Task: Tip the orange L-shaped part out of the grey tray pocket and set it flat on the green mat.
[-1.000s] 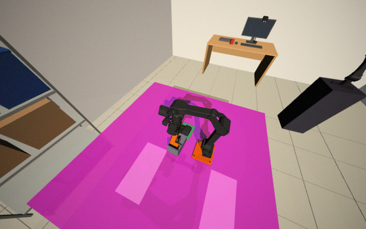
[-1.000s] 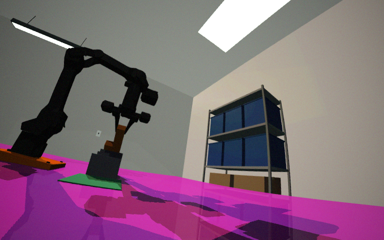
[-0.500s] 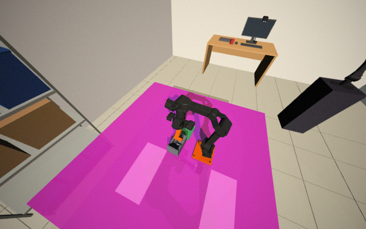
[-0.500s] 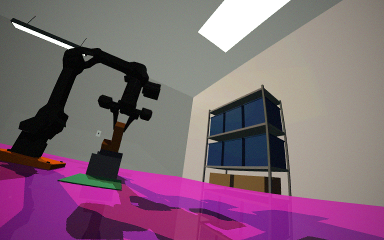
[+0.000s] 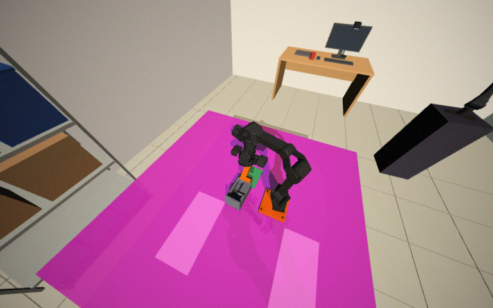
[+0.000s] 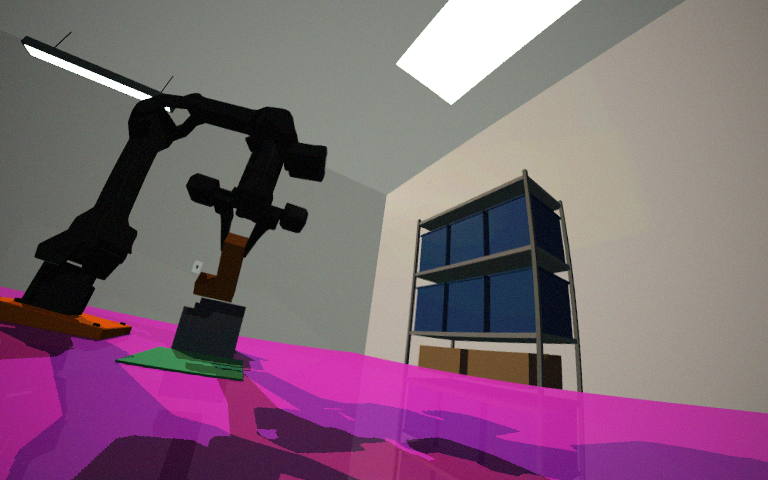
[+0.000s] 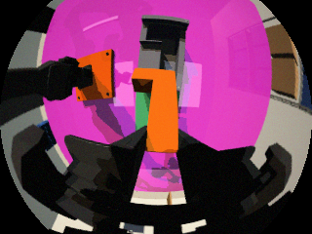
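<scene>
In the exterior view, left to right: the arm's base (image 6: 56, 294), then the claw (image 6: 236, 240) clamped on the top end of the part (image 6: 223, 271), which hangs upright, foot down, clear above the tray (image 6: 208, 333). The mat (image 6: 164, 359) lies beside the tray. Risks, as I judge them: the part hangs vertical, so it must be turned flat before release or it may land on edge; a low sideways move could catch the foot on the tray's rim
</scene>
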You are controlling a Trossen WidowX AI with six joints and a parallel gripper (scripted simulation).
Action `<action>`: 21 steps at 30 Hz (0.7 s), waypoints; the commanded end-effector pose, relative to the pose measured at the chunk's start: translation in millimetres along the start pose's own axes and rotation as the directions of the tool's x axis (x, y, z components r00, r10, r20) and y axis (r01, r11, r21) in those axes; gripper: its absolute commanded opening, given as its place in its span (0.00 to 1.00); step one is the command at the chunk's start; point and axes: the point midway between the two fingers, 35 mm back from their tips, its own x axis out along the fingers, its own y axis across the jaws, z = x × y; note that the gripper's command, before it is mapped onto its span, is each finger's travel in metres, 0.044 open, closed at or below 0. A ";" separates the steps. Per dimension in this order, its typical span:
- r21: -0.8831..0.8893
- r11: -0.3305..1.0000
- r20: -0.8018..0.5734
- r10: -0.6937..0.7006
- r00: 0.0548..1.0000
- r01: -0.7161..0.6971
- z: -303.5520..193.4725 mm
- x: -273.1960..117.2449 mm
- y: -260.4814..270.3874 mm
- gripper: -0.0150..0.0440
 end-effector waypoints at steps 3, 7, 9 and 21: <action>-0.002 1.000 0.001 -0.002 1.000 0.002 -20.9 0.1 1.0 0.25; -0.002 1.000 -0.001 -0.002 1.000 0.002 -36.7 0.0 2.7 0.25; -0.002 1.000 -0.002 -0.002 1.000 0.002 -45.1 0.0 3.6 0.25; -0.002 1.000 -0.003 -0.002 1.000 0.002 -60.6 4.9 5.5 0.25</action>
